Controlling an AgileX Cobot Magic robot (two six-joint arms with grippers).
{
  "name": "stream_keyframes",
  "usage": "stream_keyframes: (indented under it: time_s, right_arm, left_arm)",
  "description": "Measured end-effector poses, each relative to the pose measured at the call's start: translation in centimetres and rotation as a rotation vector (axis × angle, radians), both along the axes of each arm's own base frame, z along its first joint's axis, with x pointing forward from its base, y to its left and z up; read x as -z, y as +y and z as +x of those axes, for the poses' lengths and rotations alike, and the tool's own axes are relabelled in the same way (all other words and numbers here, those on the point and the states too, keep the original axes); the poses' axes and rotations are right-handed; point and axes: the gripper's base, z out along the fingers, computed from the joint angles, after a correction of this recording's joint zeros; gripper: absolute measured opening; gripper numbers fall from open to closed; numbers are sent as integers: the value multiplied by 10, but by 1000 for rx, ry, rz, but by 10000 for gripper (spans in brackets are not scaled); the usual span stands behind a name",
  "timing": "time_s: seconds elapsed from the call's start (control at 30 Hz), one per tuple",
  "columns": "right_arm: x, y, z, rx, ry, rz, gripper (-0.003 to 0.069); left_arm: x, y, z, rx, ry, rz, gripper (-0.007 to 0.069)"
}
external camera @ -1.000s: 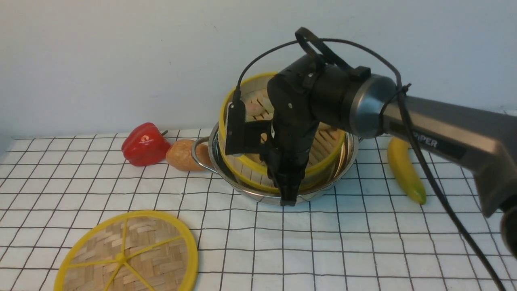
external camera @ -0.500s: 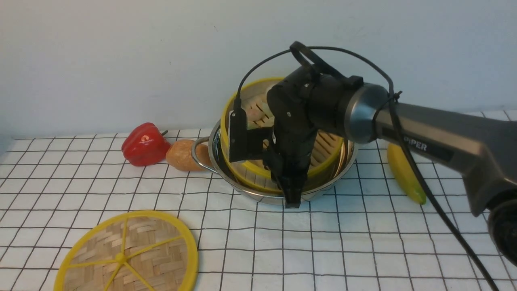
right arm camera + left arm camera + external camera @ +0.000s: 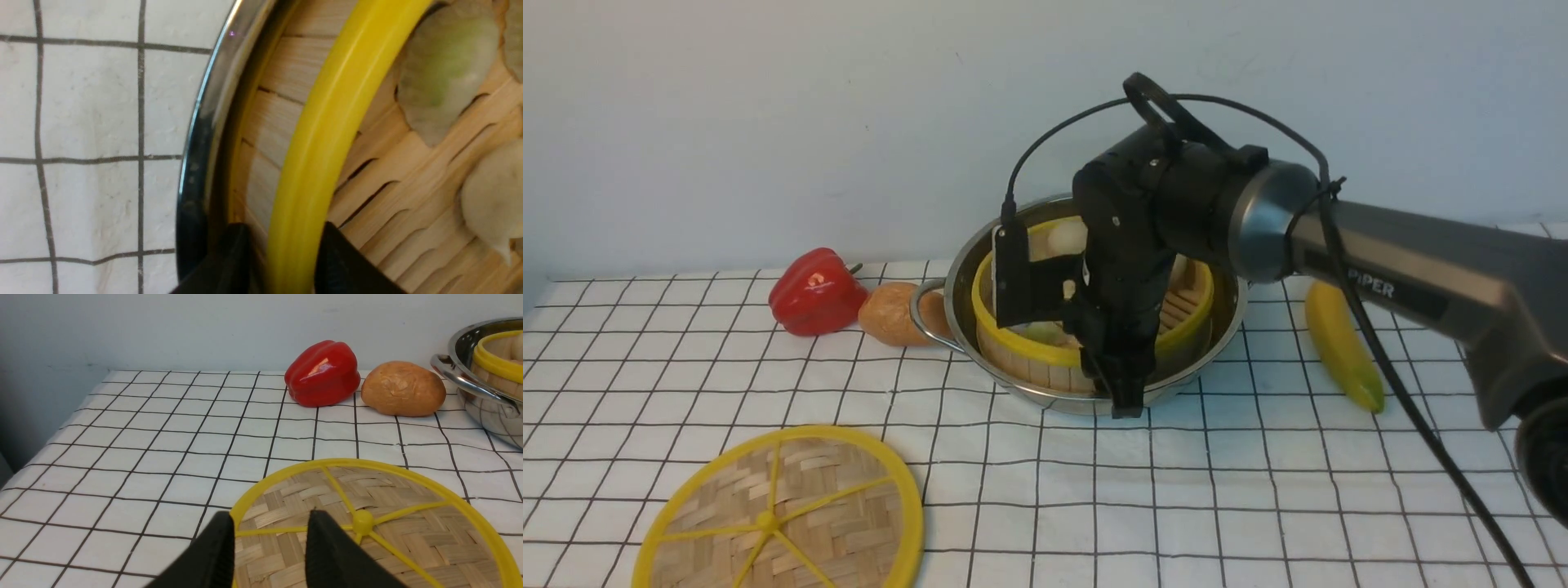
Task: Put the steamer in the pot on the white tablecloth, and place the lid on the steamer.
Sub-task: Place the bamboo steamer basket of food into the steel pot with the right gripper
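steamer (image 3: 1025, 351) level inside pot (image 3: 1230, 310), narrow gap between; right gripper (image 3: 282, 261) slack astride its near rim, beside pot wall.

Near edge of the lid (image 3: 776, 514) out of frame

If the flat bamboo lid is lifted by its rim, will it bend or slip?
The lid probably stays stiff: a thick yellow rim and spokes frame the woven disc. It looks thin, so likely light. Lying flat on the tablecloth, its smooth rim may be hard to get under and could slip.
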Motion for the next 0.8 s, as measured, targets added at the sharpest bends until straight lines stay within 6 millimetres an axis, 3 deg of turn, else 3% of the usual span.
stream_keyframes:
  time_s: [0.1, 0.23, 0.43, 0.8]
  right_arm:
    - [-6, -2, 3, -15, -53, -15, 381]
    - [-16, -4, 5, -11, -106, -27, 430]
    - [-45, -1, 6, 11, -165, 34, 440]
    - [-43, 1, 6, 12, -152, 49, 440]
  left_arm:
    - [0, 0, 0, 0, 0, 0, 243]
    - [0, 0, 0, 0, 0, 0, 243]
    - [0, 0, 0, 0, 0, 0, 243]
    - [0, 0, 0, 0, 0, 0, 243]
